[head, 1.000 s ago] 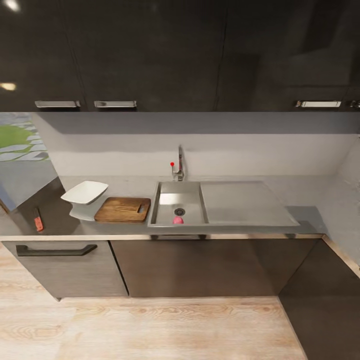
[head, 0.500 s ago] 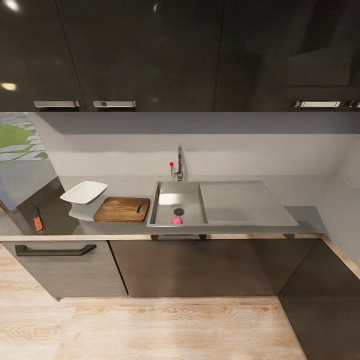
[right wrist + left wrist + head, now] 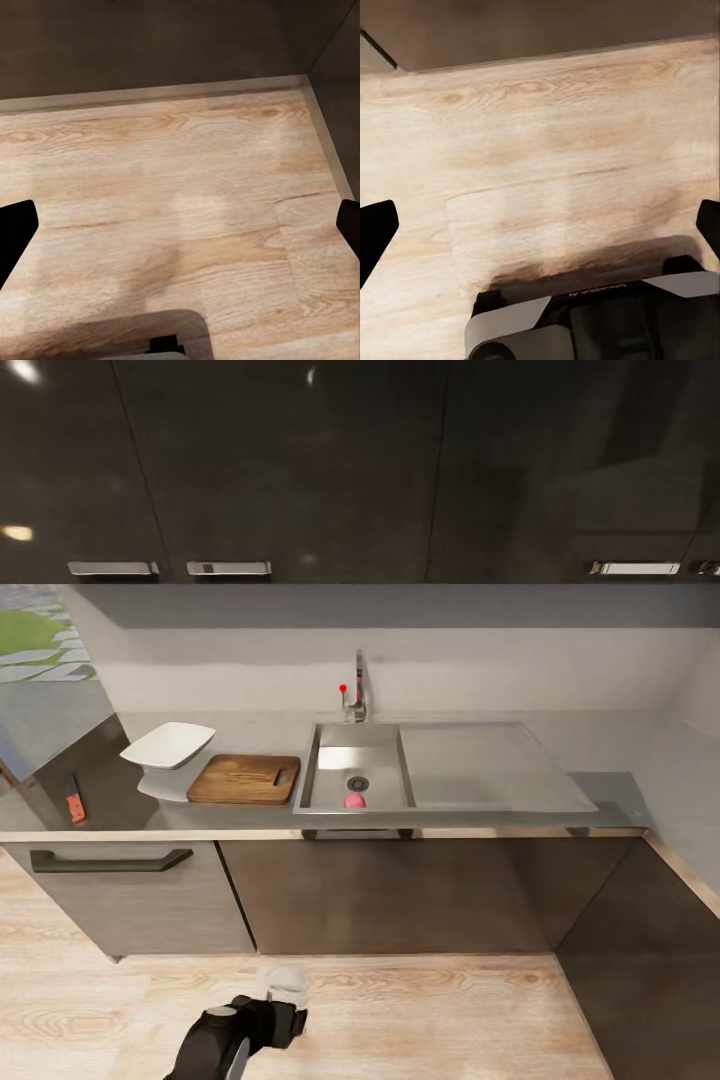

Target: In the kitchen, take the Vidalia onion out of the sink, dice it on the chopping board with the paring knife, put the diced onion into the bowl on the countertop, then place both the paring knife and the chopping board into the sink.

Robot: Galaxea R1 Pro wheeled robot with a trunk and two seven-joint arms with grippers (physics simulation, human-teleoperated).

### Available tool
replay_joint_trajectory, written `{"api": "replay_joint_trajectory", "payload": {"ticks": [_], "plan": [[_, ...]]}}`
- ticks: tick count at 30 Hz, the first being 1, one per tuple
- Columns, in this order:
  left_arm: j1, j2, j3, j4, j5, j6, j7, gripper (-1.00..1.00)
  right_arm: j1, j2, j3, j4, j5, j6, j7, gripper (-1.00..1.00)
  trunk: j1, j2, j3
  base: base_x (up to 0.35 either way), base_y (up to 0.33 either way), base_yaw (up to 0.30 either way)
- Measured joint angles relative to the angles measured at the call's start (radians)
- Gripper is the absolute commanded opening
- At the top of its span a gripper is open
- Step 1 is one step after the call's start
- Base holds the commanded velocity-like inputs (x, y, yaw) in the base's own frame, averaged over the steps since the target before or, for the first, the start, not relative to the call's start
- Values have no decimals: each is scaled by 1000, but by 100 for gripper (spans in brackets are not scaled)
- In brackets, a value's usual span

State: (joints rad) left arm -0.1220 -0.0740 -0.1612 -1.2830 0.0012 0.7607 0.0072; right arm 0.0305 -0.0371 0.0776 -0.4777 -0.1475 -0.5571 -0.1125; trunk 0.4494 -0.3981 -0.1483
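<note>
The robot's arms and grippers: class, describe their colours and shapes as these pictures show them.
In the head view, the left arm is glossy black and rounded, with a pale grey-white boxy, rounded-cornered segment near its end. In the wrist views, the left gripper and right gripper each show two black, blunt fingertips at the picture edges, with a grey and black housing behind.

The left arm is glossy black with a pale grey-white end segment. In the left wrist view, black fingertips flank a black and light-grey housing behind them, bearing faint small lettering. The right fingertips are black too.
</note>
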Motion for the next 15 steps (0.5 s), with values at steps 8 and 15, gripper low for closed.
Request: {"api": "replay_joint_trajectory", "payload": {"ticks": [8,15], "plan": [[-131,-2,-54,-190,1,224,-4,100,0,0,0,1,-5,0,0,100,0,0,0,0,0,0],[-286,-19,-76,-215,3,243,-4,100,0,0,-1,1,-7,1,0,100,0,0,0,0,0,0]]}}
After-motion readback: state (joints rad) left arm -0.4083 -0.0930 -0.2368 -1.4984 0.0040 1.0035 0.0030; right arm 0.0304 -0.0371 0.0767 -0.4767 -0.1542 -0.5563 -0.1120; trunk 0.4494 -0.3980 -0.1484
